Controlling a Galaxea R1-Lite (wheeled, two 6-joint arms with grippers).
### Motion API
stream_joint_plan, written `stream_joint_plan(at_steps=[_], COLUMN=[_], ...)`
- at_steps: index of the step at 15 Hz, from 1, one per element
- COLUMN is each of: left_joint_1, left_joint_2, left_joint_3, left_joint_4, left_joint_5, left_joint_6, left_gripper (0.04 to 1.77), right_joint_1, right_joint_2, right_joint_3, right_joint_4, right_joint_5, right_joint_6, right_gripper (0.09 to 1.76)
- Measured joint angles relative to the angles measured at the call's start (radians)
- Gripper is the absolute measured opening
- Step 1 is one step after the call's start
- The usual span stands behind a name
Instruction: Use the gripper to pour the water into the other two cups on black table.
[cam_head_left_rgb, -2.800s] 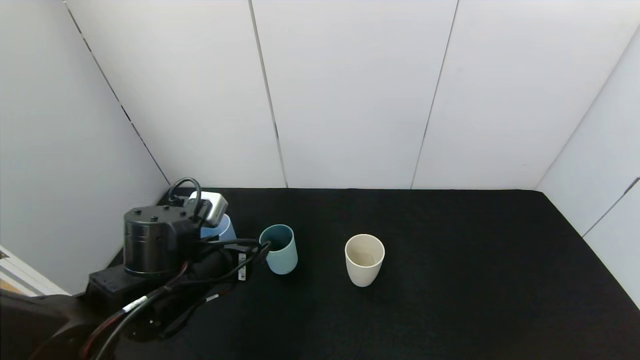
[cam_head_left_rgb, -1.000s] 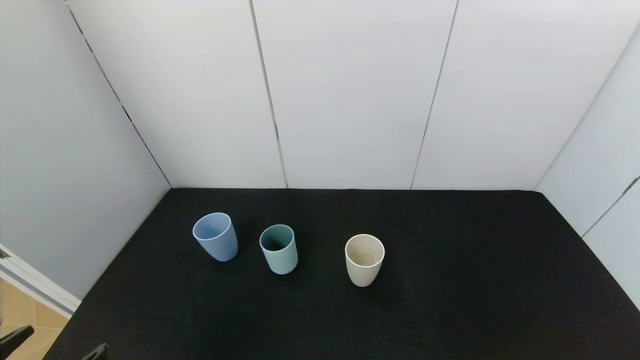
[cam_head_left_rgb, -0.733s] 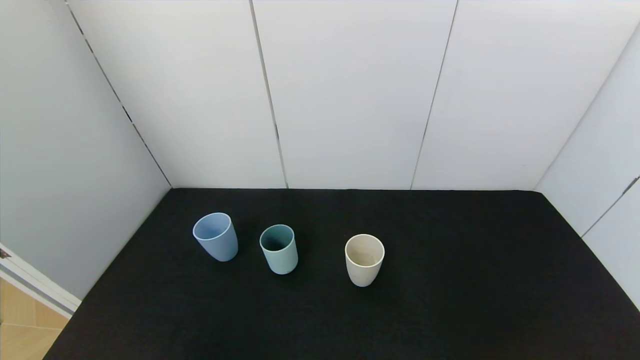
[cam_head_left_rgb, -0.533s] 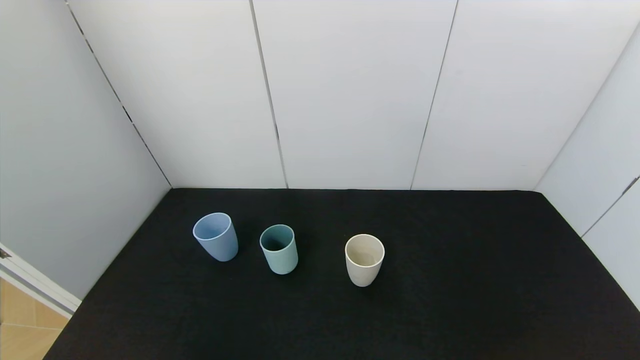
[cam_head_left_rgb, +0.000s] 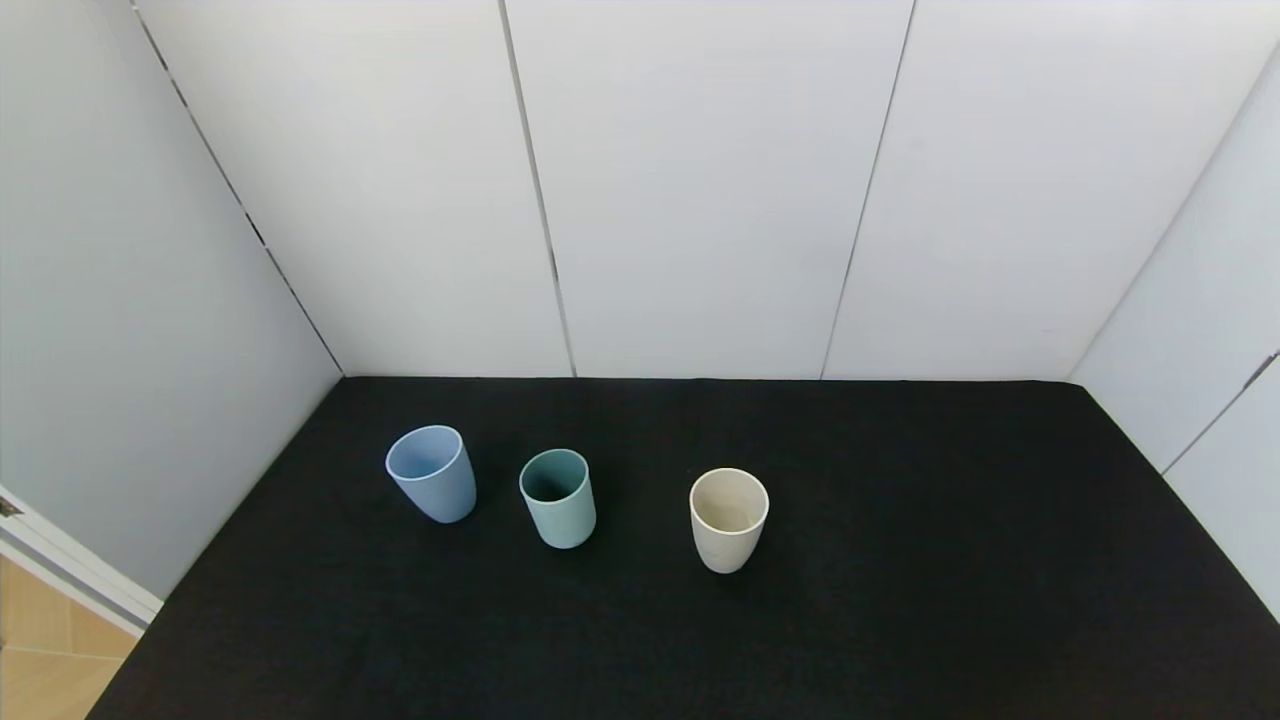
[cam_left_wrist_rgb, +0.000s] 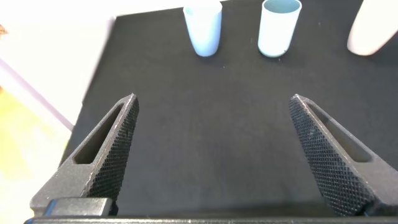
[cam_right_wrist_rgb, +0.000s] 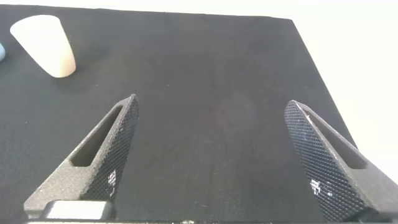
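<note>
- Blue cup (cam_head_left_rgb: 432, 473), teal cup (cam_head_left_rgb: 558, 498) and cream cup (cam_head_left_rgb: 729, 520) stood upright, apart, on the table (cam_head_left_rgb: 900, 600).
- Left gripper (cam_left_wrist_rgb: 214, 106) and right gripper (cam_right_wrist_rgb: 211, 106) hung spread wide, empty.

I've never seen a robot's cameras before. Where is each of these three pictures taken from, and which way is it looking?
Head view: from the robot's head, looking forward and down at the black table with the blue cup, teal cup and cream cup; no arm shows.
Left wrist view: on the left arm, held back from the cups; its open left gripper frames the table.
Right wrist view: on the right arm; its open right gripper shows.
Shared: the cream cup shows in all three views.
</note>
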Motion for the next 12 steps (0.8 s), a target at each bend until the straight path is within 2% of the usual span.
stream_joint_plan(at_steps=[12], left_joint_1=[0.000], left_joint_2=[-0.003], left_joint_3=[0.003], left_joint_4=[0.002], left_joint_5=[0.000], left_joint_6=[-0.013], left_gripper=[1.72], right_joint_1=[0.000], right_joint_2=[0.000], right_joint_3=[0.000], right_joint_4=[0.000], right_joint_5=[0.000], right_joint_6=[0.000], right_gripper=[1.71])
